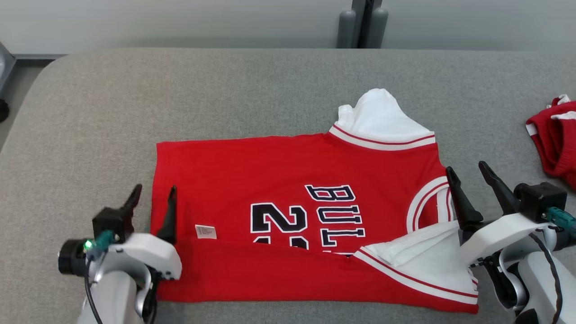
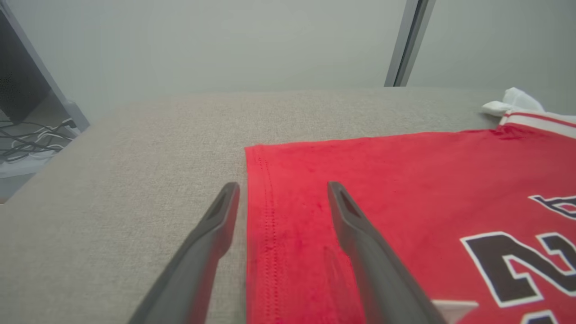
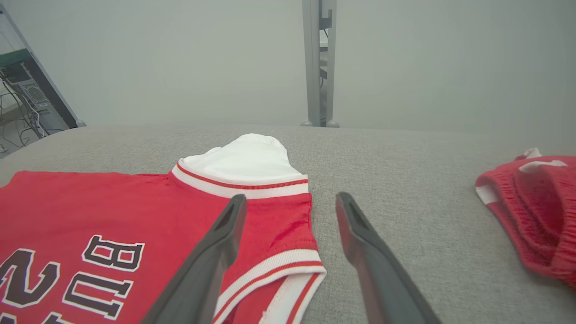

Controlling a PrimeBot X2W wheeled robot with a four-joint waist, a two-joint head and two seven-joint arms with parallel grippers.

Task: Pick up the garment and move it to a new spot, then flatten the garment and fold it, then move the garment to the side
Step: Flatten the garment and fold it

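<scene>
On counter (image 1: 90, 112): jersey (image 1: 234, 171) half-folded
My left tool (image 1: 155, 189), right tool (image 1: 465, 167): both apart, at its ends
Tip: I'd pinch both ends level

Looking along the left gripper (image 2: 283, 186), jaws wide apart, straddling the stitched side hem of the red garment (image 2: 405, 189). One finger over bare grey table (image 2: 135, 148), the other over red cloth. Black-and-white number print (image 2: 508, 265) at lower right, small white label (image 2: 454, 308) beside it, white sleeve (image 2: 513, 101) far right. Tangled cables (image 2: 31, 144) past the table's left edge, grey post (image 2: 409, 42) behind
</scene>
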